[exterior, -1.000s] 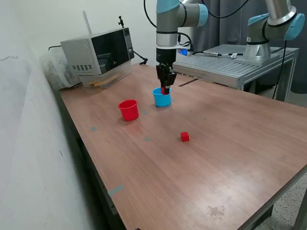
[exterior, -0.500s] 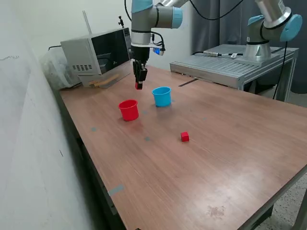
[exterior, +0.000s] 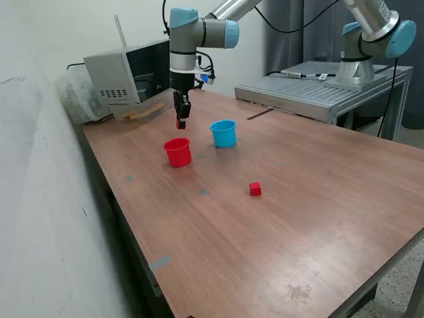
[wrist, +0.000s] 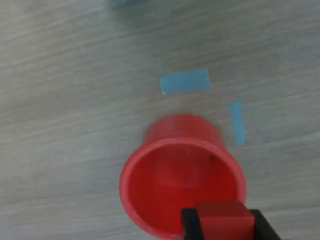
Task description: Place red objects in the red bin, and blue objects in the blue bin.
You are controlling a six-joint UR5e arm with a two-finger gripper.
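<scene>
My gripper (exterior: 180, 123) hangs above the table just over the red bin (exterior: 177, 152), shut on a small red cube (wrist: 222, 218). From the wrist view the cube sits between the black fingers (wrist: 189, 225) over the rim of the open red bin (wrist: 182, 175), whose inside looks bare. The light-blue bin (exterior: 224, 133) stands to the exterior view's right of the red one. A second red cube (exterior: 255, 189) lies on the table nearer the front. No blue cubes show on the table.
A microwave (exterior: 132, 73) stands at the back of the table. A second arm (exterior: 374, 33) is mounted on a metal bench at the exterior view's right. Small blue tape marks (wrist: 184, 81) lie on the wood near the red bin.
The arm has swung from above the blue bin toward the exterior view's left, carrying the red cube, and now hovers over the red bin.
</scene>
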